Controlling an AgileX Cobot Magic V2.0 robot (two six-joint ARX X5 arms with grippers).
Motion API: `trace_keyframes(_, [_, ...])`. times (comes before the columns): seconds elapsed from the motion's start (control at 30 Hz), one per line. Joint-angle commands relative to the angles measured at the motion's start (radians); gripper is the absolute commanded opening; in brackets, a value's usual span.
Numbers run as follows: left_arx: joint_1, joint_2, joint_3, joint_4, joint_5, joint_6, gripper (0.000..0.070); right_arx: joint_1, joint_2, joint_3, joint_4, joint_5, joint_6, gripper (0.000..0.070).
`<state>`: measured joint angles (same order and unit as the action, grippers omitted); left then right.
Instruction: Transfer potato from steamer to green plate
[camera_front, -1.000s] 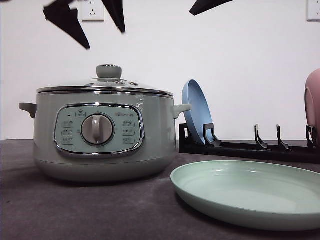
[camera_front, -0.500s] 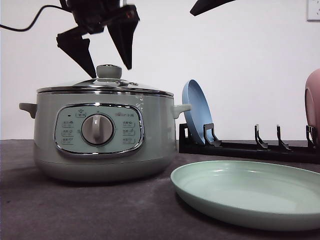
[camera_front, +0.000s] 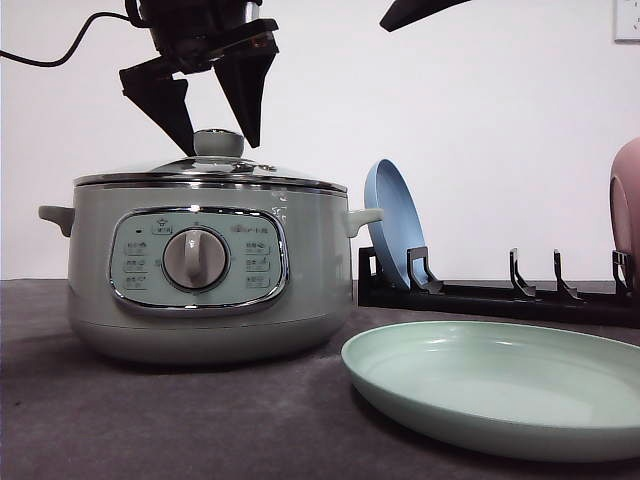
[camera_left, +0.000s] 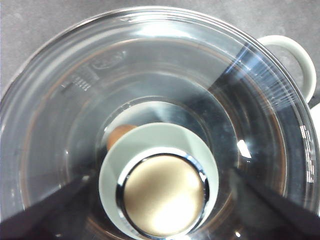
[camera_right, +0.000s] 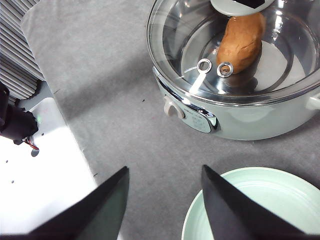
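- Left pincer (camera_front: 215, 140) hangs over the steamer (camera_front: 205, 270), jaws spread wide, one tip on each side of the lid knob (camera_front: 218, 142), gripping nothing.
- Left wrist view: knob (camera_left: 159, 182) sits between the two dark fingers, gap on both sides; contact can't be told.
- Glass lid (camera_left: 150, 100) sits closed on the steamer.
- Potato (camera_right: 241, 42) lies inside the steamer under the lid, orange-brown, seen through the glass; a sliver of it (camera_left: 119, 136) shows beside the knob.
- Right pincer (camera_right: 165, 205) held high above the grey worktop (camera_right: 100, 90), jaws apart, empty, near the green plate (camera_right: 260, 205).
- Green plate (camera_front: 500, 385) lies flat on the worktop just right of the steamer, nothing on it.
- Blue plate (camera_front: 392, 222) stands upright in a black rack (camera_front: 500, 295) behind it.
- Pink dish (camera_front: 626, 215) at the rack's far right end.
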<state>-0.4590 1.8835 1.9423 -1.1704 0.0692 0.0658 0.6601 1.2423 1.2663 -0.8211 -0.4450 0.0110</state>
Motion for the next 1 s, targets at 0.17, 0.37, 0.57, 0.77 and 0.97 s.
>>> trace_keyframes(0.17, [-0.010,0.017,0.034,-0.013,-0.003,0.012,0.0417,0.007,0.011,0.018,0.006,0.005,-0.012,0.0284])
trace_keyframes(0.37, [-0.010,0.017,0.034,-0.015,-0.003,0.011,0.0288,0.007,0.011,0.018,0.006,0.009,-0.012,0.0284])
trace_keyframes(0.57, [-0.011,0.017,0.034,-0.028,-0.003,0.003,0.0101,0.003,0.011,0.018,0.007,0.009,-0.012,0.0284])
trace_keyframes(0.77, [-0.011,0.017,0.034,-0.034,-0.003,0.002,0.0000,0.002,0.011,0.018,0.013,0.009,-0.012,0.0284])
trace_keyframes(0.97, [-0.004,0.015,0.049,-0.034,-0.003,0.002,0.0001,0.002,0.011,0.018,0.013,0.008,-0.012,0.0284])
